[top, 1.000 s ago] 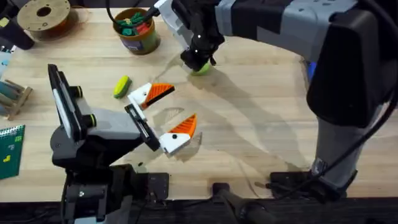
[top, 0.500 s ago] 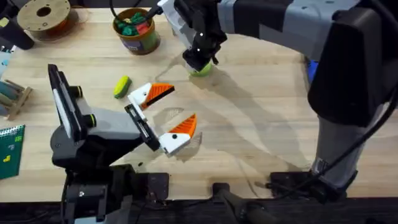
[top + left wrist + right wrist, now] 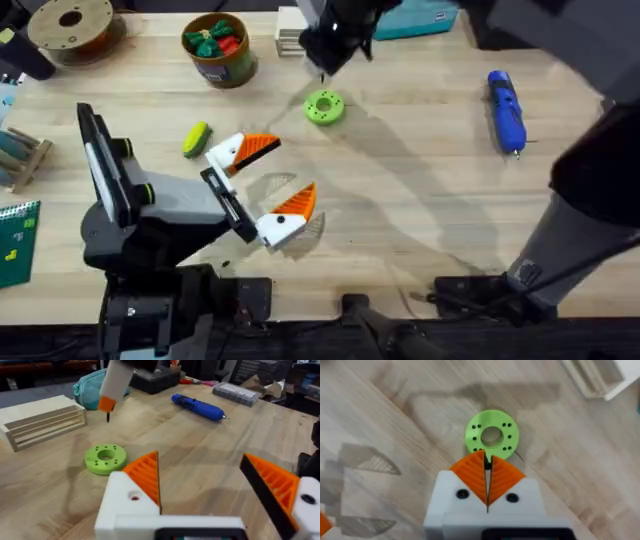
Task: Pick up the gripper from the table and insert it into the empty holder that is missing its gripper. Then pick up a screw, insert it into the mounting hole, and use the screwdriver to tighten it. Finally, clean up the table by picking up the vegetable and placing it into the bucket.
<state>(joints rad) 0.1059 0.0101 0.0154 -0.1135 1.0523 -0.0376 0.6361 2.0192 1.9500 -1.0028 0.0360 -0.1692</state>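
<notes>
Lying lengthwise front-to-back, screwdriver (image 3: 506, 108) tip nearest arm bases; right pincer (image 3: 486, 467) pinched together, left pincer (image 3: 270, 183) wide.

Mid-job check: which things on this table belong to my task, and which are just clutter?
Job: screw held in the right gripper; screwdriver; vegetable; bucket.

Lying about: wooden rack; teal pouch; spool. The green ring disc is unclear.

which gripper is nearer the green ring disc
Right. The right gripper hangs just above the green ring disc, jaws shut. The left gripper sits farther off, toward the table's near side, jaws open.
</notes>
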